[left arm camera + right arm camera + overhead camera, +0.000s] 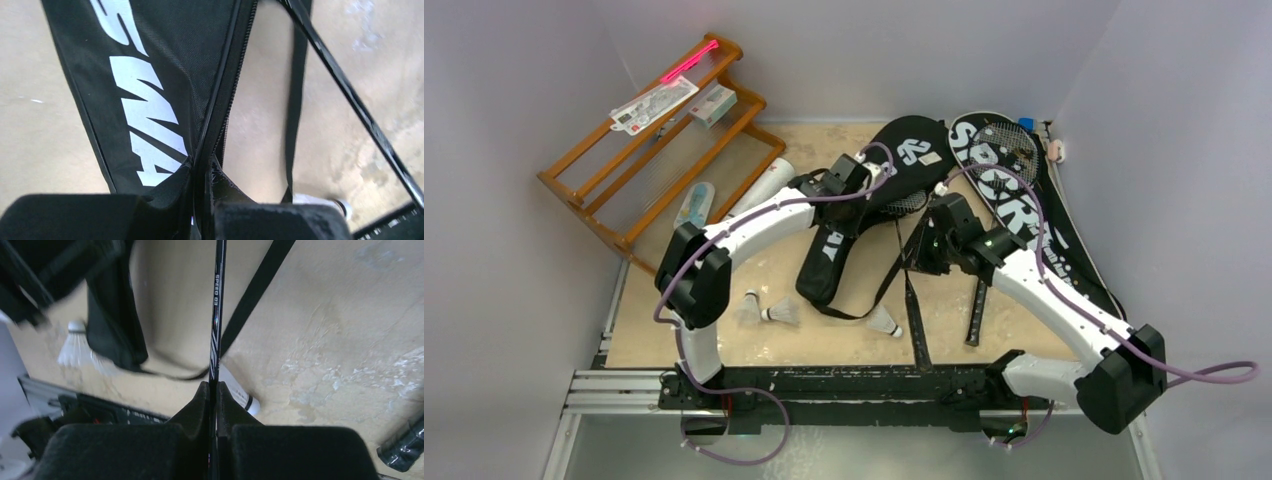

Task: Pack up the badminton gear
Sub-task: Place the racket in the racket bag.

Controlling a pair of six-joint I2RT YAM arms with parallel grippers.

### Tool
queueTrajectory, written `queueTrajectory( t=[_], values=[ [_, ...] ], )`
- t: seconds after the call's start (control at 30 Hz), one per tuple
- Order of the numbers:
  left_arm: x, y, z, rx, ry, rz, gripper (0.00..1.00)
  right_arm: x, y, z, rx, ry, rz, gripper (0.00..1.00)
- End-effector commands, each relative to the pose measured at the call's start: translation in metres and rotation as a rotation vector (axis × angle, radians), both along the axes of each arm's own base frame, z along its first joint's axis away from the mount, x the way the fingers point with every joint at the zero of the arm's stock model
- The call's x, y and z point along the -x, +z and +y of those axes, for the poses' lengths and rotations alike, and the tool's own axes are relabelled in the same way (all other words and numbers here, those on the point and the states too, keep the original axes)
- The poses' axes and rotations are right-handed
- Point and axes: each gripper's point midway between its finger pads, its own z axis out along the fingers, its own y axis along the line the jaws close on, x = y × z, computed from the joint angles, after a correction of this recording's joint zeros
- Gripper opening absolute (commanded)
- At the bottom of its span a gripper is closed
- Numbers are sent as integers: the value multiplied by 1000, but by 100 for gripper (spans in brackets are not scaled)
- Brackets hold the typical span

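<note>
Although the racket (215,315) is clamped at its shaft between my right gripper's (215,390) jaws, I judge packing barely begun. It lies mid-table, long axis running near edge to far edge, handle nearest me, head toward the open bag (150,75). My left gripper (202,175) pinches that bag's zip edge. Shuttlecocks (779,312), tube (762,185) and second bag (969,135) lie loose.

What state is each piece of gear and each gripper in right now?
centre bag: unzipped along one side.
left gripper: shut on centre bag's zip edge.
held racket: handle pointing toward the near edge.
right gripper: shut on held racket's shaft.
right bag: lying flat; zip unclear.
second racket: loose, head lying on right bag.
shuttlecocks: three, loose on table.
tube: lying on table, untouched.
</note>
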Motion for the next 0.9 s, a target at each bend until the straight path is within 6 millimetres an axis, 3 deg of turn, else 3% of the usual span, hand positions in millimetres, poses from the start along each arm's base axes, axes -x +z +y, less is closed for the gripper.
queueTrajectory(
  t=[0.0, 0.07, 0.17, 0.5, 0.87],
  values=[
    [32, 24, -27, 107, -78, 85, 0, -46, 42, -11, -16, -263, -139, 0],
    [40, 22, -28, 108, -89, 111, 0, -53, 45, -13, -19, -302, -163, 0],
    [49, 25, -30, 128, -115, 133, 0, -66, 46, 1, -62, -270, -191, 0],
    [62, 27, -18, 112, -128, 140, 0, -106, 5, 48, -46, -122, -144, 0],
    [80, 0, -10, 79, -179, 210, 0, -146, -13, 67, -135, -195, -243, 0]
  ],
)
